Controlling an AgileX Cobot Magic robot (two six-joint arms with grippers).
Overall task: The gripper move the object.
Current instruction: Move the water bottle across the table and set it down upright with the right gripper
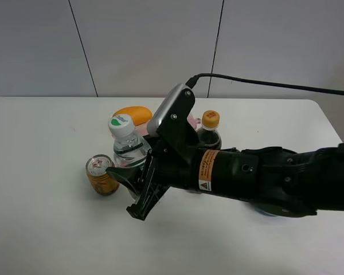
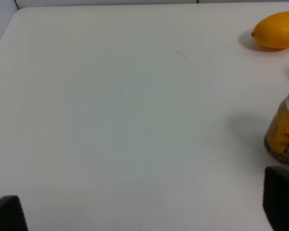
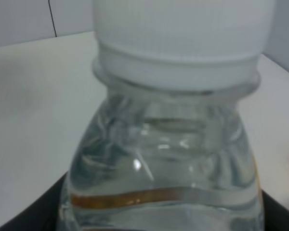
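tabletop [image 1: 40, 229]: white, carries everything but the water bottle
right gripper [image 1: 120, 192]: fingers flank the water bottle [image 1: 128, 146] — clamped on it
left gripper [image 2: 143, 207]: fingers spread wide, nothing between
water bottle: upright, just beside yellow can [image 1: 100, 175] — above the tabletop's middle

A high-mounted camera looks down across the white bench [image 1: 40, 229] toward the grey wall, the left wrist camera skims low over its top, sharing with it the yellow can [image 2: 285, 137] and orange fruit [image 2: 278, 30], and the right wrist camera sits tight against the water bottle [image 3: 168, 144].
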